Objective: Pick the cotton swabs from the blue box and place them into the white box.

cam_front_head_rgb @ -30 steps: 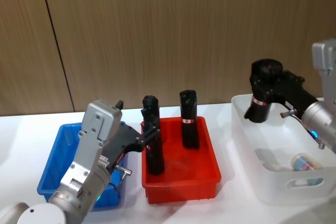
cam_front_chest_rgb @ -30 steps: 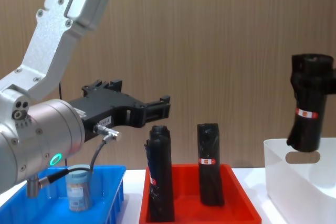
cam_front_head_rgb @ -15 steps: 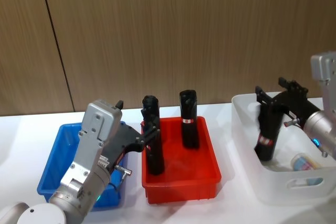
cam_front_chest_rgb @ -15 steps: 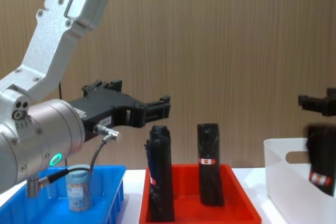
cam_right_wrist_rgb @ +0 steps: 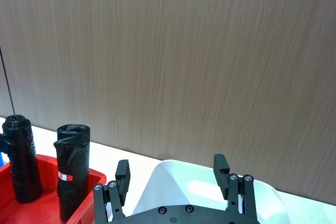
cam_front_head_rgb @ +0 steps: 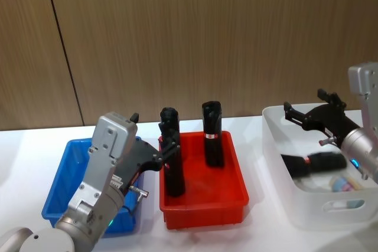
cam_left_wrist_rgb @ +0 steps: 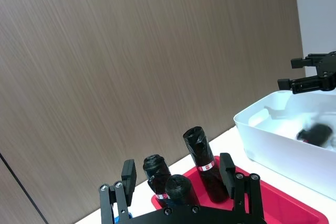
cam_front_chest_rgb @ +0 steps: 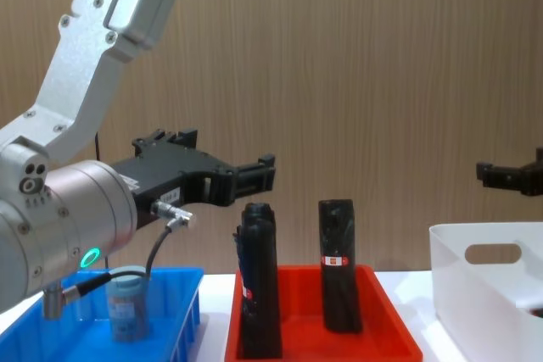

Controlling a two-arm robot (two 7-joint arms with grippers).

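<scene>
Hovering spread and empty above the white box [cam_front_head_rgb: 277, 146], the right gripper [cam_front_head_rgb: 312, 116] should be swung clear; the left gripper [cam_left_wrist_rgb: 181, 187], seemingly open, should be lowered squarely over the cotton swabs [cam_front_chest_rgb: 125, 307].

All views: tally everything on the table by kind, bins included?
Cotton swab tubs: 2 (one in each box)
Black rolls: 4 (3 upright in the red tray, 1 lying in the white box)
Blue box: 1
Red tray: 1
White box: 1
Total: 9
</scene>
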